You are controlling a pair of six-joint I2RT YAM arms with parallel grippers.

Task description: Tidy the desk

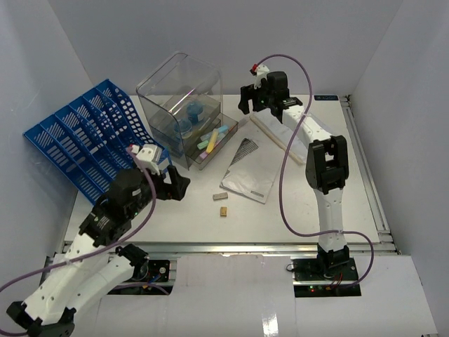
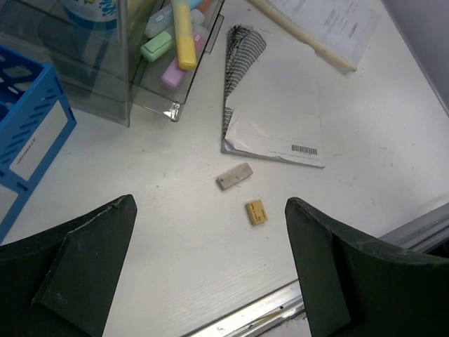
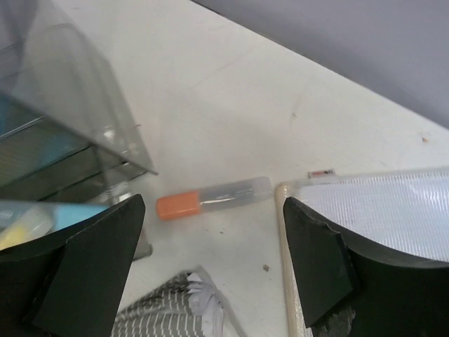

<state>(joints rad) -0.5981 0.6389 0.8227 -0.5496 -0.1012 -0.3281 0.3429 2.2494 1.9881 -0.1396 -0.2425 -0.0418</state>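
the desk (image 1: 295, 210) was a flat white top with a metal rail (image 1: 280, 247) along its edges, shut in by plain pale walls (image 1: 393, 42). a blue file rack (image 1: 81, 140) leaned at its far-left corner, with a clear bin (image 1: 184, 105) just beside it along the far edge. my left pincer (image 1: 175, 184) hung over the desk toward the near-left corner, jaws wide apart and holding nothing; a grey eraser (image 2: 233, 175) and a tan block (image 2: 255, 212) lay on the surface below. my right pincer (image 1: 247, 98) hovered by the far edge, just as wide and empty-handed, above an orange-capped tube (image 3: 210, 199).
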